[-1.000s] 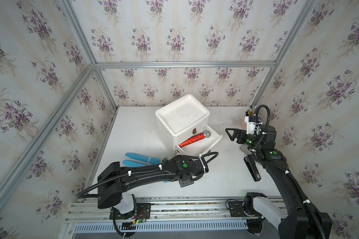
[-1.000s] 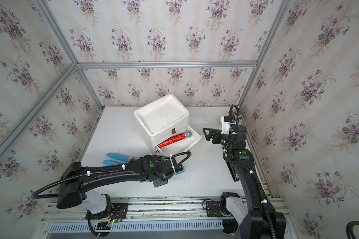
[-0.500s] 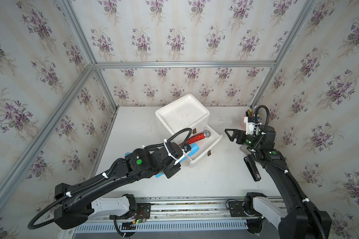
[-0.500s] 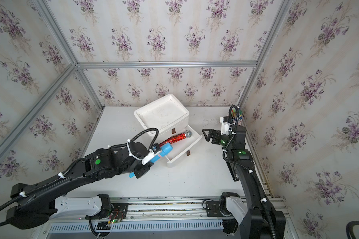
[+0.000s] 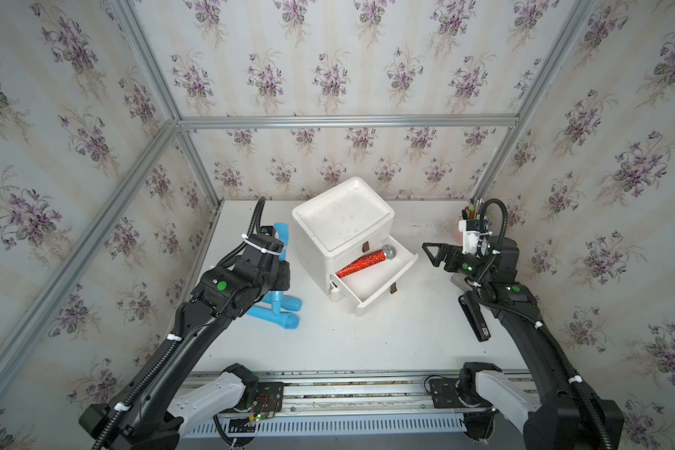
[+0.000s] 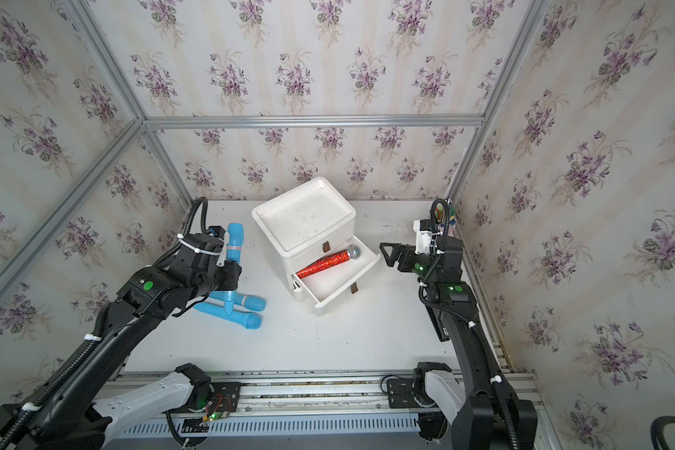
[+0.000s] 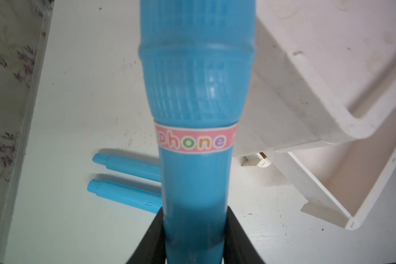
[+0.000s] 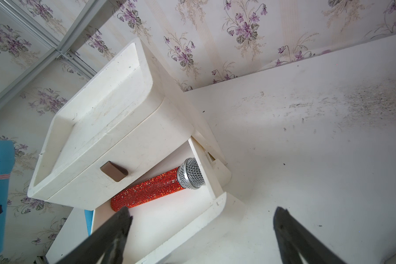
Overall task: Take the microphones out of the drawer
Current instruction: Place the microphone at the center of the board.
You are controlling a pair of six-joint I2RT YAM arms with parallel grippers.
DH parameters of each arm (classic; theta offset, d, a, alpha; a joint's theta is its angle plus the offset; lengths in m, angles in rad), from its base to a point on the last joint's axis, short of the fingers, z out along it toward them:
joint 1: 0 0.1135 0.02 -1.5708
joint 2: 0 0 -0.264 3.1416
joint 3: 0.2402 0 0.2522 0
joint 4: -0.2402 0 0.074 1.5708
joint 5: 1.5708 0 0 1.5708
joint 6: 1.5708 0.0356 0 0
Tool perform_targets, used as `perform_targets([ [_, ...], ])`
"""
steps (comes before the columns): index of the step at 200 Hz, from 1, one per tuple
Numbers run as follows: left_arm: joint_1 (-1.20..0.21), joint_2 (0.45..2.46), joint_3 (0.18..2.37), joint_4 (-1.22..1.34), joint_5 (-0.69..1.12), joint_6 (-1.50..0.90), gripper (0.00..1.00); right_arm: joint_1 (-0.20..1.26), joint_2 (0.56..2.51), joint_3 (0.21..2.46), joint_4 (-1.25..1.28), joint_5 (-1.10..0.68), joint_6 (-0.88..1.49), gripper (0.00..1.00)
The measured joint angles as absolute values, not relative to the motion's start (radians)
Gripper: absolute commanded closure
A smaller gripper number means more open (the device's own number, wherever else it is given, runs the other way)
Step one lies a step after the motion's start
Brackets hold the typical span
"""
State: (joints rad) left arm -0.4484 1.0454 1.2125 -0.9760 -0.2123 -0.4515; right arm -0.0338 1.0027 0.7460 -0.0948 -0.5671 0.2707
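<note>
Grips blue toy microphone (image 7: 197,91) in left gripper (image 7: 194,219), outside drawer (image 5: 386,286); holds right gripper (image 8: 202,212) open, empty; leaves red glitter microphone (image 5: 361,264) inside.

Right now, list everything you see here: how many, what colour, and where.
Cabinet: 1, white, table's middle, toward the back.
Drawer: 1, white, lower one, pulled open.
Red mic: 1, red, silver head, lying in drawer.
Held mic: 1, blue, in left gripper.
Loose mics: 2, blue, on table left of cabinet.
Black bar: 1, black, table's right side.
Left gripper: 1, black, shut on held mic.
Right gripper: 1, black, open, right of drawer.
</note>
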Motion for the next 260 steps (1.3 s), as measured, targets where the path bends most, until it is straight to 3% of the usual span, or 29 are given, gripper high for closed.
perform_targets([
  [24,-0.384,1.047,1.136,-0.942,-0.157,-0.574,0.89,-0.034,0.999,0.745,-0.095,-0.569,0.271,0.04],
  [60,-0.306,1.003,0.989,-0.917,-0.13,-0.757,0.88,-0.034,0.994,0.739,-0.094,-0.57,0.271,0.05],
  [109,-0.288,0.884,0.744,-0.913,-0.141,-1.025,0.93,-0.034,0.994,0.735,-0.093,-0.574,0.271,0.05],
  [148,-0.288,0.809,0.622,-0.916,-0.167,-1.201,0.91,-0.034,0.995,0.735,-0.093,-0.577,0.27,0.04],
  [170,-0.288,0.82,0.59,-0.912,-0.171,-1.258,0.87,-0.034,0.995,0.735,-0.093,-0.577,0.27,0.05],
  [223,-0.288,0.86,0.494,-0.896,-0.14,-1.386,0.87,-0.034,0.996,0.736,-0.093,-0.577,0.27,0.04],
  [238,-0.288,0.826,0.469,-0.884,-0.139,-1.417,0.83,-0.035,0.996,0.736,-0.093,-0.577,0.27,0.04],
  [260,-0.288,0.808,0.447,-0.866,-0.141,-1.45,0.67,-0.035,0.997,0.736,-0.093,-0.577,0.27,0.05],
])
